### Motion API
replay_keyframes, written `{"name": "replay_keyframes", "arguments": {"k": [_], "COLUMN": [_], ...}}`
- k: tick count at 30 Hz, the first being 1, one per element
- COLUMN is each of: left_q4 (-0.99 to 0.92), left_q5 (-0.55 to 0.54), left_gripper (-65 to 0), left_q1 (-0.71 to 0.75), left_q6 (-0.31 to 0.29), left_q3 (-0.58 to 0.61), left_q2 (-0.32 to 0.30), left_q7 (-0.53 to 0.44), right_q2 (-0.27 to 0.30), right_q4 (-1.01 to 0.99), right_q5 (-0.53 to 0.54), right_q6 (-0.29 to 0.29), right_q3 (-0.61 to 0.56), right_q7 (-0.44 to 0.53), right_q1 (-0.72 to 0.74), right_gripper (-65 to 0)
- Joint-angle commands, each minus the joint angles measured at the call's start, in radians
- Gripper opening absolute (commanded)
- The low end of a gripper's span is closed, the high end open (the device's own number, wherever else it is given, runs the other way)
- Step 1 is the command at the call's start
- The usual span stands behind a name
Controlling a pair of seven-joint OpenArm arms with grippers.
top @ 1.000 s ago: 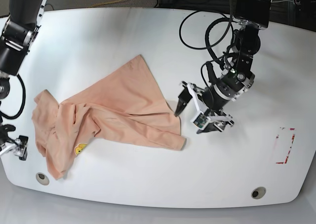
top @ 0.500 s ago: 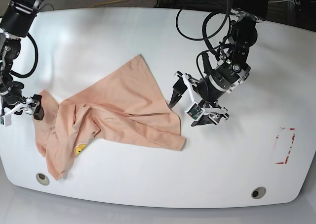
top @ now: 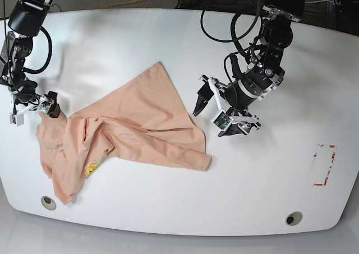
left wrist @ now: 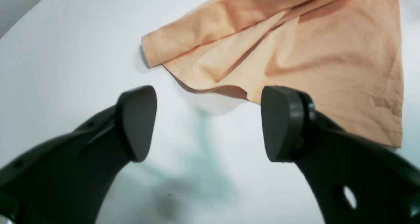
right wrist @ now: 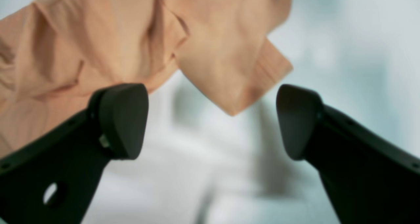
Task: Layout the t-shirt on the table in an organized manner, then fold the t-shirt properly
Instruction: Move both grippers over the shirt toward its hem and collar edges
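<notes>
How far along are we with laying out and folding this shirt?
Nothing looks done: the t-shirt lies crumpled and bunched on the table. In hand: the left gripper sits open by the shirt's edge, and the right gripper sits open at its far corner; neither grips cloth. Spreading and every fold remain.

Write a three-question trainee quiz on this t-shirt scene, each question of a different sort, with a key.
1. True or false: the left claw is shut on the t-shirt.
2. Multiple choice: where is the yellow emoji print in the base view? A) on the crumpled part near the table's front-left edge; B) beside the red rectangle mark; C) under the left claw.
3. Fill in: the right claw is at the shirt's ____ end in the base view, with its jaws ____.

Key
1. False: it is open, above the bare table beside the shirt's edge.
2. A
3. left; open
</notes>
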Motion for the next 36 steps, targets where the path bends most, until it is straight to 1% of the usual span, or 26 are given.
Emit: {"name": "replay_keyframes", "arguments": {"k": [1, 7, 9, 14, 19, 22, 28, 32, 33, 36], "left_q4": [0.021, 0.021, 0.021, 0.02, 0.02, 0.021, 0.021, 0.021, 0.021, 0.021], "left_q5": [-0.006, -0.006, -0.006, -0.006, -0.006, -0.006, -0.006, -0.006, -0.006, -0.006], "left_gripper": [-18.8, -18.8, -18.8, -18.8, -18.8, -18.8, -18.8, -18.8, -18.8, -18.8], "left_q1": [-0.018, -0.017, -0.017, -0.017, -0.017, -0.017, -0.017, -0.006, -0.004, -0.004], "left_q6": [0.002, 0.002, 0.002, 0.002, 0.002, 0.002, 0.002, 0.002, 0.002, 0.002], "left_q3": [-0.006, -0.006, -0.006, -0.006, -0.006, -0.006, -0.007, -0.007, -0.007, -0.007], "left_q2": [0.0, -0.002, -0.002, -0.002, -0.002, -0.002, -0.002, -0.002, -0.002, -0.002], "left_q7": [-0.025, -0.025, -0.025, -0.025, -0.025, -0.025, -0.025, -0.025, -0.025, -0.025], "right_q2": [0.031, 0.024, 0.004, -0.022, -0.049, -0.054, -0.054, -0.054, -0.054, -0.054], "right_q4": [-0.004, -0.006, -0.007, -0.029, -0.096, -0.15, -0.218, -0.235, -0.235, -0.23], "right_q5": [-0.021, -0.102, -0.136, -0.232, -0.294, -0.306, -0.308, -0.308, -0.308, -0.308], "right_q6": [0.007, 0.039, 0.042, 0.045, 0.094, 0.117, 0.122, 0.123, 0.123, 0.126], "right_q3": [0.006, 0.005, 0.005, 0.005, 0.009, 0.012, 0.011, 0.009, 0.009, 0.008], "right_q7": [0.032, 0.077, 0.094, 0.105, 0.109, 0.14, 0.221, 0.232, 0.232, 0.232], "right_q1": [0.018, 0.025, 0.044, 0.087, 0.136, 0.15, 0.151, 0.151, 0.151, 0.151], "right_gripper": [-7.2, -7.2, -7.2, -7.2, -7.2, -7.2, -7.2, -7.9, -8.8, -15.6]}}
